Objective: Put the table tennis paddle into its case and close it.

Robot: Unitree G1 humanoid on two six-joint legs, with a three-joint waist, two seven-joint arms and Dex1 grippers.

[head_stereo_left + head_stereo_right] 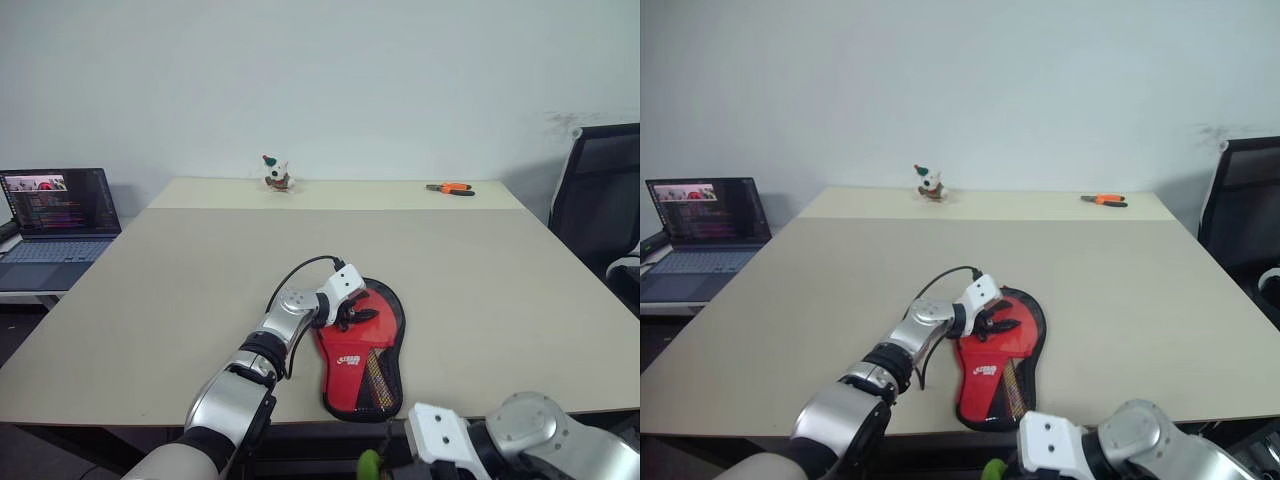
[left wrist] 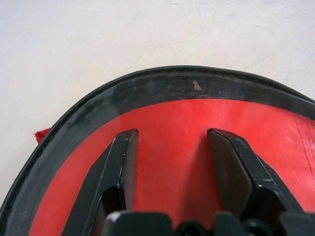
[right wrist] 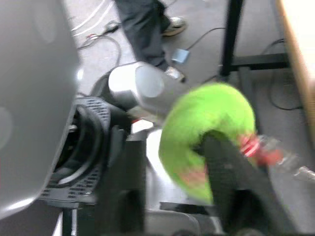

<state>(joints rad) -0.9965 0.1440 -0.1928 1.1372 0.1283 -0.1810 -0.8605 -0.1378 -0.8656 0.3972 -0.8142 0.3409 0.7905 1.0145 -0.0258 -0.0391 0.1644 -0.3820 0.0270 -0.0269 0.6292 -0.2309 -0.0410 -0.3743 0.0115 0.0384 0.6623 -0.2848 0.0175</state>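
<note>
the left arm reaches forward over the desk (image 1: 480, 270), and the left hand (image 1: 358, 314) rests on the round red face of the table tennis paddle (image 1: 352, 345) with its fingers (image 2: 115, 172) spread apart. the paddle lies inside the open case (image 1: 395, 330) near the desk's near edge. the right hand (image 3: 177, 162) sits low below the near edge; whether it grips the yellow-green ball (image 3: 206, 132) touching one finger cannot be told.

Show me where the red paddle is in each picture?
Left eye view: table tennis paddle, low centre, inside the black case.
Right eye view: low centre too.
Left wrist view: red face across the lower half.
Right wrist view: not in it.
Shared landmark: the case's black rim.
</note>
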